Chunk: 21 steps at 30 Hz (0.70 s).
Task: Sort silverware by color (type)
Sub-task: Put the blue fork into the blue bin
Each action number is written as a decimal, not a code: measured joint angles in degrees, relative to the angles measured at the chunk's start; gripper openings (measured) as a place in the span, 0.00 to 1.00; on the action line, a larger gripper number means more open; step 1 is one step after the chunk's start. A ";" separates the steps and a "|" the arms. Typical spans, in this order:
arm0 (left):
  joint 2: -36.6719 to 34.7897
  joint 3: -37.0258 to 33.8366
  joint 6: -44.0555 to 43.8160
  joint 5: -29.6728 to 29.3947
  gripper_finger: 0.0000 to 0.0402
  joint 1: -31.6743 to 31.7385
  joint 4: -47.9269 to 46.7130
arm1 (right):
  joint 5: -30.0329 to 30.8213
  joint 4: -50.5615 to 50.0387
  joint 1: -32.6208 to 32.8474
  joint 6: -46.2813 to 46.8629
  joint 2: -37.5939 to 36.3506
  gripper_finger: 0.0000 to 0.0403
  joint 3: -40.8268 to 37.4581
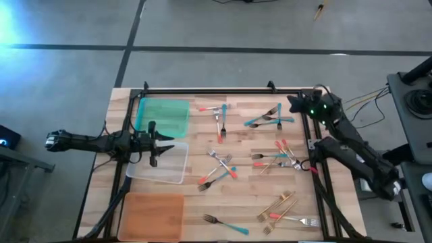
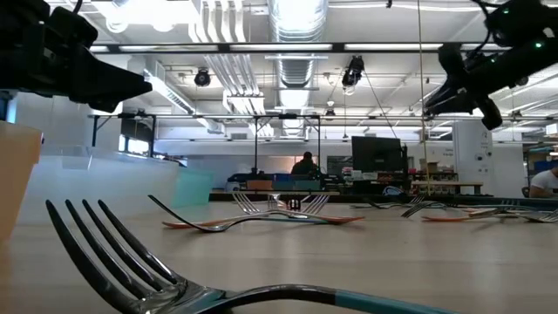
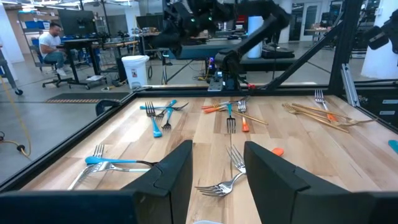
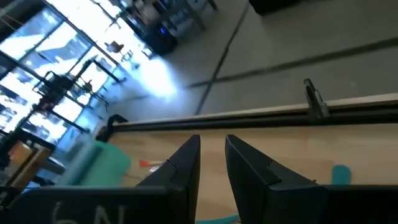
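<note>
From above I see my left gripper (image 1: 154, 159) hanging over the clear tray (image 1: 172, 174), just below the green tray (image 1: 172, 111); its fingers (image 3: 177, 171) stand apart with nothing between them. My right gripper (image 1: 295, 104) sits raised near the table's far right corner, fingers (image 4: 186, 162) slightly parted and empty. The forks (image 1: 219, 169) lie scattered across the wooden table (image 1: 196, 202), none in any tray. An orange tray (image 1: 152, 216) lies at the near left.

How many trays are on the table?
3, along the table's left side: green tray at the far end, clear tray in the middle, orange tray nearest.
</note>
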 joint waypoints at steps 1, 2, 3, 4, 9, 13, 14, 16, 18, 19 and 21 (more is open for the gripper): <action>0.00 0.00 -0.01 0.02 0.32 -0.02 0.00 | -0.04 -0.92 0.08 -0.81 1.46 0.17 1.59; 0.00 0.00 0.01 0.02 0.32 0.00 0.00 | -0.04 -2.09 0.07 -1.93 2.82 0.17 3.21; 0.00 0.00 0.00 0.01 0.32 -0.01 0.00 | -0.06 -3.57 0.06 -3.15 4.12 0.17 4.92; 0.00 0.00 -0.01 0.02 0.32 -0.02 0.00 | -0.10 -5.31 0.06 -4.61 5.35 0.17 6.66; 0.01 -0.01 0.00 0.01 0.32 -0.01 0.00 | -0.05 -15.45 0.06 -12.64 10.07 0.17 13.70; 0.02 0.00 0.01 0.00 0.32 -0.02 0.00 | 0.14 -23.23 0.06 -18.42 12.56 0.17 16.89; 0.01 -0.01 -0.01 0.01 0.32 -0.01 0.00 | 0.38 -24.52 0.06 -19.06 13.14 0.17 17.57; 0.00 0.00 0.01 0.01 0.32 -0.02 0.00 | 2.14 -27.13 0.06 -19.11 13.95 0.17 18.36; 0.00 -0.01 0.01 0.00 0.32 -0.01 0.00 | 5.48 -29.34 0.06 -19.09 14.91 0.17 18.37; 0.00 -0.02 0.01 0.00 0.32 -0.01 0.00 | 6.49 -30.16 0.04 -19.11 15.49 0.17 18.31; 0.02 -0.01 0.01 0.01 0.32 -0.02 0.02 | 6.72 -32.08 0.04 -18.69 16.97 0.17 18.25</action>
